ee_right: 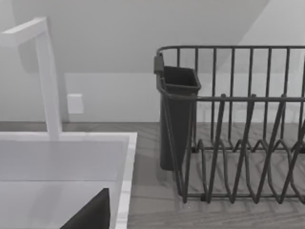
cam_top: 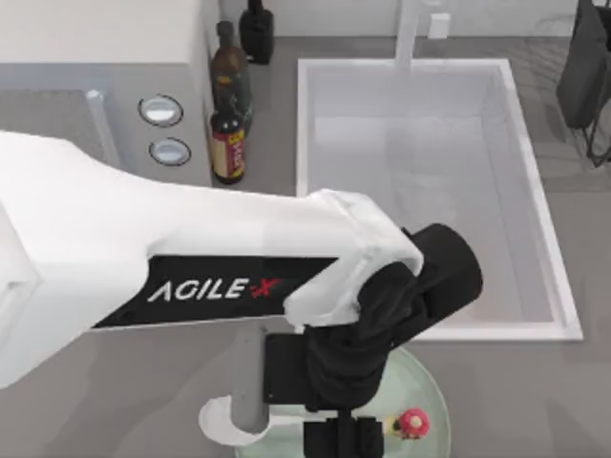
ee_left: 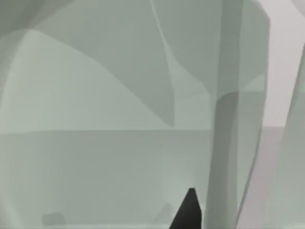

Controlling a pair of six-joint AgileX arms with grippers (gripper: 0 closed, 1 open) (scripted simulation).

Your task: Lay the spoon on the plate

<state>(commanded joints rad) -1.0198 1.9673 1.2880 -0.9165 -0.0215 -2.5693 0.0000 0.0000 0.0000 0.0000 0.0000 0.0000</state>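
Cannot tell how the jaws of the left gripper (cam_top: 341, 434) stand, low over the large round pale mint-green plate (cam_top: 431, 396). Small plain white spoon (cam_top: 229, 420) just to their left, bowl overhanging the plate's left rim above the grey bench (cam_top: 115, 401). Right arm parked near the dark wire dish rack (ee_right: 238, 129).

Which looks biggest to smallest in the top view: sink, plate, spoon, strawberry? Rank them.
1. Sink, clearly largest.
2. Plate, though the left arm covers much of it.
3. Spoon, partly hidden by the arm.
4. Strawberry, smallest.
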